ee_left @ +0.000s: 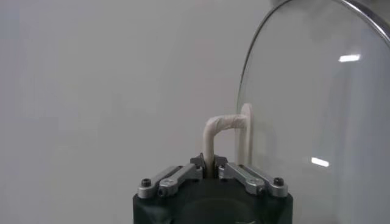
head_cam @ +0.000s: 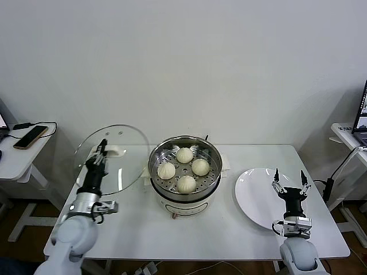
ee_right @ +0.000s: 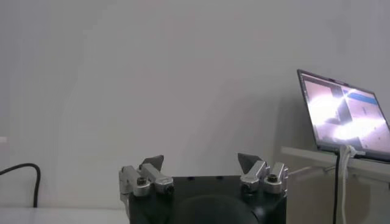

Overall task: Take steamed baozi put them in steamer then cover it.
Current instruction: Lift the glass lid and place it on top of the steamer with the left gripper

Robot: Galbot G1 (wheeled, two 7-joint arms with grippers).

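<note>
**Inspector:** Four steamed baozi (head_cam: 184,168) are recorded on the perforated tray inside the steamer (head_cam: 185,173), which stands at the middle of the desk (head_cam: 229,220). Loading is judged complete; covering is the step in hand.

**Reviewer:** Where is the cover found?

**Inspector:** The cover (head_cam: 114,157) is held off the desk, to the left of the steamer, tilted nearly onto its edge. The left claw (head_cam: 101,150) is seen pinching the white handle (ee_left: 224,134); in the left wrist view the fingers are pressed together on the handle's upright leg, and the glass is seen standing just beside it.

**Reviewer:** And the other arm?

**Inspector:** The right claw (head_cam: 291,177) is parked above the white plate (head_cam: 257,195), fingers spread, nothing held. No baozi are noted on the plate.

**Reviewer:** What is advised for a clean placement?

**Inspector:** It is recommended that the cover be levelled before it is carried across, so that the metal rim meets the pot's edge all round at once. The handle should be centred over the pot, and the descent should be slow; a tilted approach is judged likely to catch one edge and slide off. The grip is narrow and off the handle's middle, so swinging of the glass is considered a risk. Release should be withheld until the rim is seated.
</note>
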